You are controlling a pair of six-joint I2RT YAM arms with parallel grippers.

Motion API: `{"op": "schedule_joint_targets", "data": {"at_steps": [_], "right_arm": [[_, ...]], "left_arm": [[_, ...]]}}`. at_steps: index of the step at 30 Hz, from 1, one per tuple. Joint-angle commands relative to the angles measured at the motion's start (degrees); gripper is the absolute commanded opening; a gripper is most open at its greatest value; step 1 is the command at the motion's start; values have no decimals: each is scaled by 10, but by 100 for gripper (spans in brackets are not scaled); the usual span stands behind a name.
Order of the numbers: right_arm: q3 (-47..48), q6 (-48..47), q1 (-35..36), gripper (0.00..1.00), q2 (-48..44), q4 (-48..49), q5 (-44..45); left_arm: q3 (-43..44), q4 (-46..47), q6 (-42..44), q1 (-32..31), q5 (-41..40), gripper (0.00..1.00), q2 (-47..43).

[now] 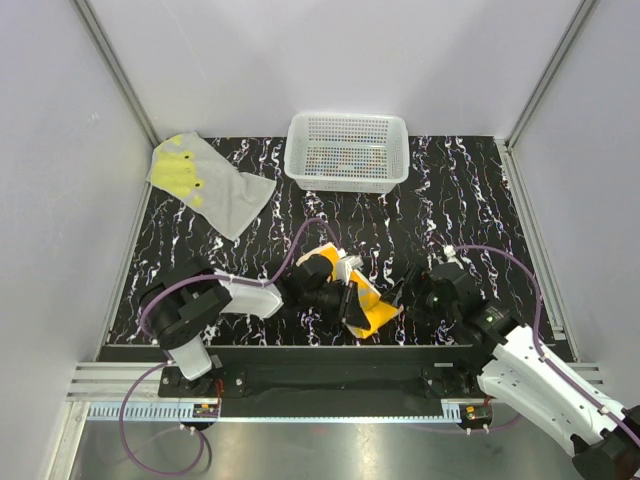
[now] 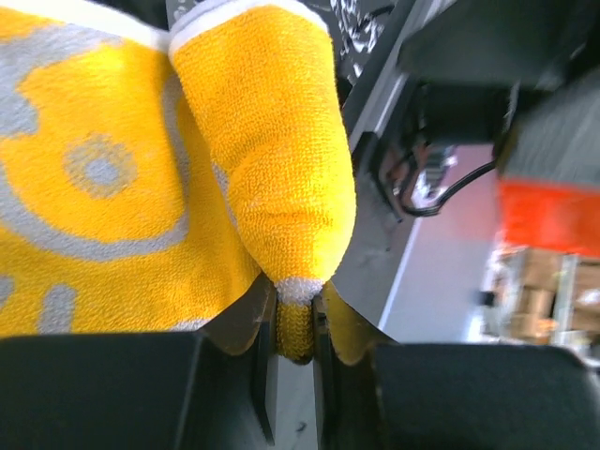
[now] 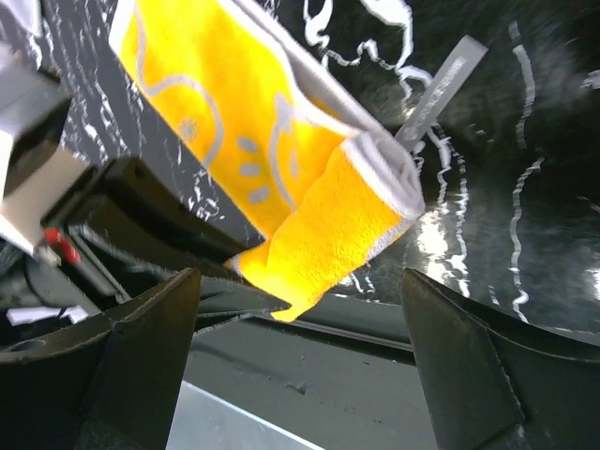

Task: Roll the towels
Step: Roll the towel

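The orange towel [image 1: 372,308] with white marks is bunched just short of the table's near edge, partly lifted by my left gripper. My left gripper [image 1: 349,300] is shut on a fold of it; the left wrist view shows the towel [image 2: 253,141] bunched above the gripper [image 2: 295,328], with the hem pinched between the jaws. My right gripper [image 1: 404,287] is open just right of the towel. In the right wrist view the towel [image 3: 319,216] lies ahead of the gripper [image 3: 300,337], untouched. The grey towel [image 1: 207,182] with yellow-green blotches lies flat at the far left.
A white perforated basket [image 1: 348,150] stands at the far middle of the black marbled table [image 1: 460,200]. White walls with metal rails close in the left, right and far sides. A purple cable loops over the left arm.
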Motion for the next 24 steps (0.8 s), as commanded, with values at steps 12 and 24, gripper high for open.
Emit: {"op": "schedule_joint_targets", "data": {"at_steps": [12, 24], "right_arm": [[-59, 45, 5, 91, 55, 140, -65], [-77, 73, 21, 91, 95, 152, -60]], "left_arm": [[-77, 292, -202, 23, 83, 0, 103], [-91, 437, -277, 32, 97, 0, 181]]}}
